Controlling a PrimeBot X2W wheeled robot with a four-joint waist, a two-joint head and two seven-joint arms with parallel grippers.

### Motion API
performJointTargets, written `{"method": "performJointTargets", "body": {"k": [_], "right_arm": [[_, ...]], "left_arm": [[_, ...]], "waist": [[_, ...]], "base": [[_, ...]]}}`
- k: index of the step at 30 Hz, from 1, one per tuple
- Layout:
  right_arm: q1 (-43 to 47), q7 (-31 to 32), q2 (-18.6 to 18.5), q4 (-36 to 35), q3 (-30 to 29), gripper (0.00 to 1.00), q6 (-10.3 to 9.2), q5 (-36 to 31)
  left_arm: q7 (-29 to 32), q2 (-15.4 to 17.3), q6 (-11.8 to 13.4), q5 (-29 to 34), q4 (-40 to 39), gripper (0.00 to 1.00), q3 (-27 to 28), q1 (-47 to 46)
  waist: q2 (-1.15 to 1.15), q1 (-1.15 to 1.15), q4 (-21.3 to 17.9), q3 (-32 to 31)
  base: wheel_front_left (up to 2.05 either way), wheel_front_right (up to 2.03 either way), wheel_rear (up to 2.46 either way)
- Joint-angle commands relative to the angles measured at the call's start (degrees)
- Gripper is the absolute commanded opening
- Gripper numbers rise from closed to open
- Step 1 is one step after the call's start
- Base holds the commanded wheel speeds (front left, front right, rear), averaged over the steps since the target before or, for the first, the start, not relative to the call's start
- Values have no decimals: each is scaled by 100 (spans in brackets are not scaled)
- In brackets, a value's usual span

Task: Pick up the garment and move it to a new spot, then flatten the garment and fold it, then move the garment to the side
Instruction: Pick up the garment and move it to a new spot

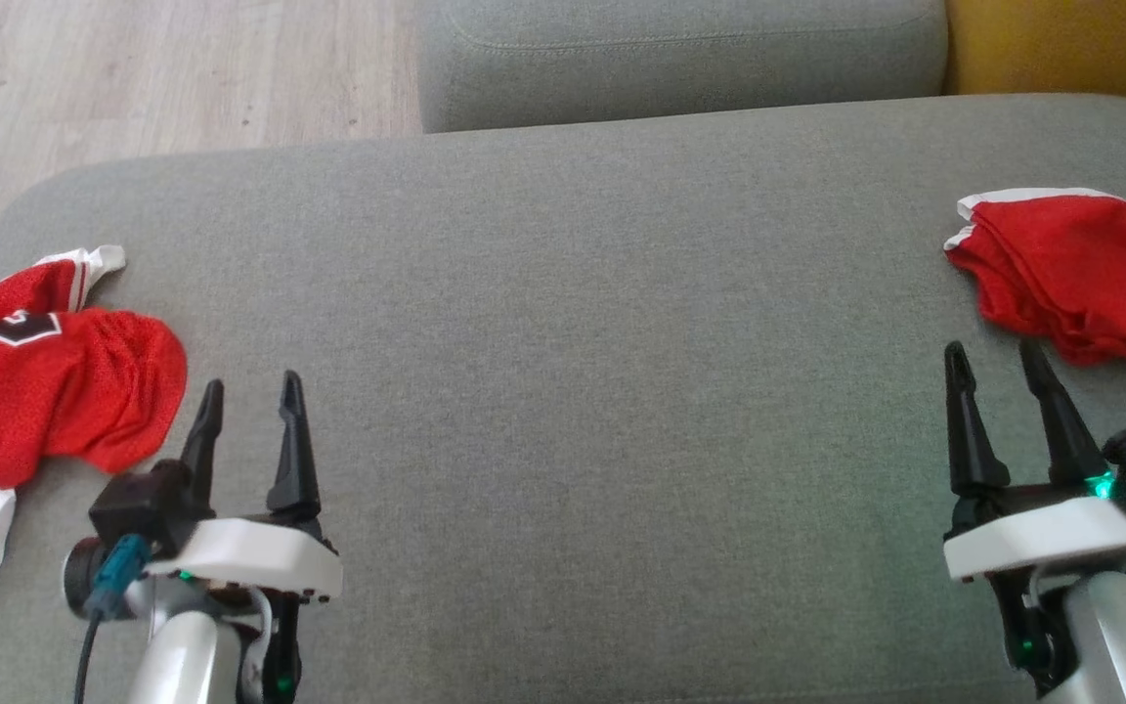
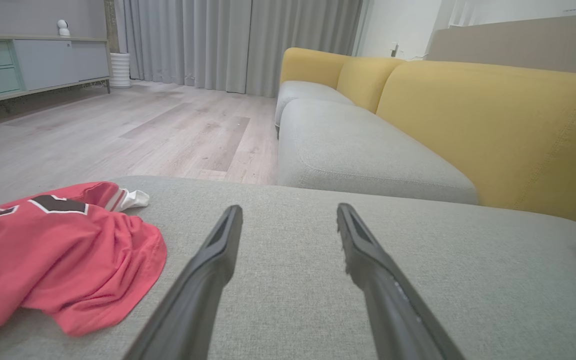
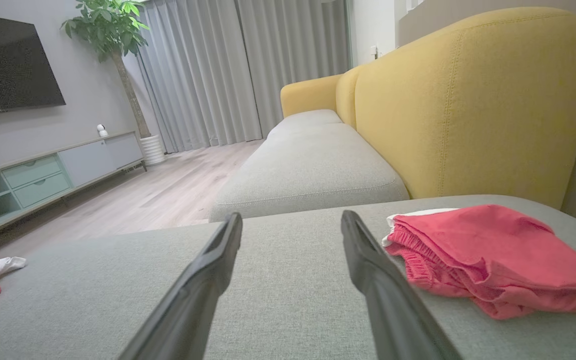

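**Red garments on a grey sofa cushion**

Red jersey (image 1: 45, 381), mesh, with black-and-white lettering and white trim: crumpled at the left end of the grey cushion (image 1: 573, 342), partly past the edge of the head view. Folded red garment (image 1: 1081, 274) with a white band: lies in a compact stack at the cushion's right end, well apart from the jersey.

Left gripper (image 1: 250, 386): fingers spread, empty, just beside the jersey's right edge. Right gripper (image 1: 991, 350): fingers spread, empty, tips near the folded garment's front edge.

Surroundings: second grey cushion (image 1: 680, 59) beyond, yellow backrest (image 3: 458, 100), pale wooden floor (image 1: 133, 78).
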Motion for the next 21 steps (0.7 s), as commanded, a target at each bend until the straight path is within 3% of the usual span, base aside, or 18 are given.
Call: {"method": "performJointTargets", "body": {"k": [1,9,21], "right_arm": [[-43,-62,-54,-196,67,100,-4,-70],[-60,-62,-19,-189,129,100,-4,-160],[-151,-62,72,-73,541,100,-4,-123]], "left_arm": [[-52,32,-45,62,-208,100,261,-162],[-52,-31,-103,178,-176,100,323,-191],[-52,-40,12,317,-61,100,472,-135]], "waist": [[0,1,5,-8],[0,1,275,-62],[0,1,1596,-115]], "base": [[0,0,0],[0,0,0],[0,0,0]]}}
